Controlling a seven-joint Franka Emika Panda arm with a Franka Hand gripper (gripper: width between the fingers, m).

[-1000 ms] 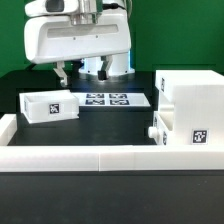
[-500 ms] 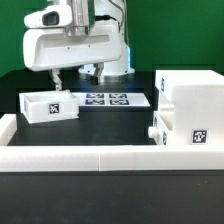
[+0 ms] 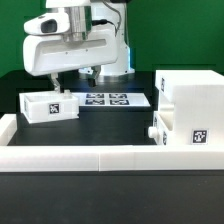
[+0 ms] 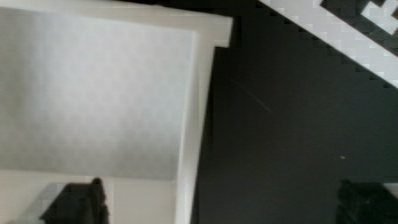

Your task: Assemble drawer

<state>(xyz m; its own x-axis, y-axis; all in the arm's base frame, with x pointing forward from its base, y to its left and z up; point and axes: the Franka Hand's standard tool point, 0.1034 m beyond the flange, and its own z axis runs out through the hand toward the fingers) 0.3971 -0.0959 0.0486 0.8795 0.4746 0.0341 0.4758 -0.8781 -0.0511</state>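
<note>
A small white tray (image 3: 48, 106) with a square tag lies on the black table at the exterior view's left. It fills one side of the wrist view (image 4: 98, 100), with its edge running between my fingers. My gripper (image 3: 73, 80) hangs open and empty just above and behind the tray. In the wrist view the gripper (image 4: 222, 200) has one fingertip (image 4: 75, 202) over the tray and the other over bare table. The large boxy casing (image 3: 192, 100) stands at the exterior view's right. A second knobbed tray (image 3: 160, 130) sits at its lower front.
The marker board (image 3: 108, 100) lies flat between the tray and the casing; its corner shows in the wrist view (image 4: 347, 15). A low white wall (image 3: 100, 152) edges the table front and left side.
My gripper has moved toward the exterior view's left and a little lower, closer over the left tray. The parts have not moved.
</note>
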